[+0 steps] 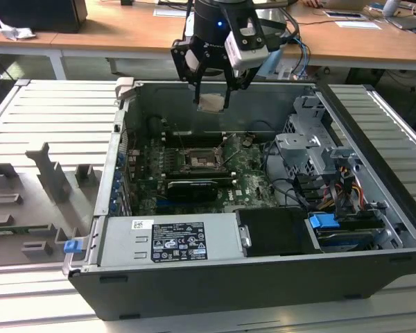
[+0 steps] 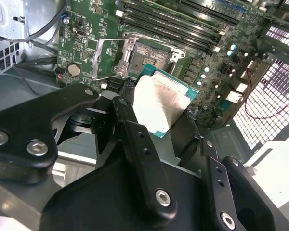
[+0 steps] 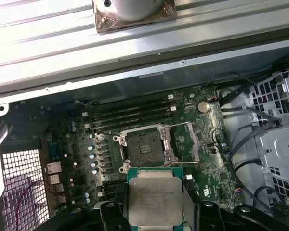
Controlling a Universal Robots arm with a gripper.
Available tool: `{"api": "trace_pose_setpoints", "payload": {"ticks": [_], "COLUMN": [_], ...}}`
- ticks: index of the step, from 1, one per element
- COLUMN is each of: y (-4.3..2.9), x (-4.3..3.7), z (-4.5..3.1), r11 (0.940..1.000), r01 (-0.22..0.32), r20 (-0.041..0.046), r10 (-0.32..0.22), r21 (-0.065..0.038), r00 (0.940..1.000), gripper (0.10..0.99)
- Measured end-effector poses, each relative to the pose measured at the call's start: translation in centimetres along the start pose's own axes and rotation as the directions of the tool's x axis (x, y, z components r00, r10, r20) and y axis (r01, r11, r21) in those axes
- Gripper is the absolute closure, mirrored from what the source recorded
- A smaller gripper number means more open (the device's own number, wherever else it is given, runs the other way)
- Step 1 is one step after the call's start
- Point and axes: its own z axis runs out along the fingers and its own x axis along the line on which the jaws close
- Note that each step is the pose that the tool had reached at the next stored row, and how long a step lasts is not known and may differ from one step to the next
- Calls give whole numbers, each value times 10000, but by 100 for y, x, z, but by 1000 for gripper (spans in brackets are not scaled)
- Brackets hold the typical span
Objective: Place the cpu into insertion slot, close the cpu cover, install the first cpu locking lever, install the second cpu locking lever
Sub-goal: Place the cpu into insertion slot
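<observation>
Beige-silver, the small flat square cpu [image 3: 154, 201] hangs pinched between the fingers of the black hand [image 1: 212, 98], well above the square black insertion slot [image 3: 145, 148]; placing is the step in hand; seating it likely calls for a squared, level descent.

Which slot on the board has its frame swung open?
The square socket, beside the long memory slots: its silvery cover frame is swung aside, pins bare; the gripper holds the chip.
</observation>
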Motion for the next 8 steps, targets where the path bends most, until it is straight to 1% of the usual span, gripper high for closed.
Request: {"api": "trace_pose_setpoints", "payload": {"ticks": [8], "y": [0], "x": [0], "z": [1], "r11": [9993], "r01": [-387], "r20": [35], "r10": [387], "r21": [-9], "r00": [9992], "gripper": [545]}}
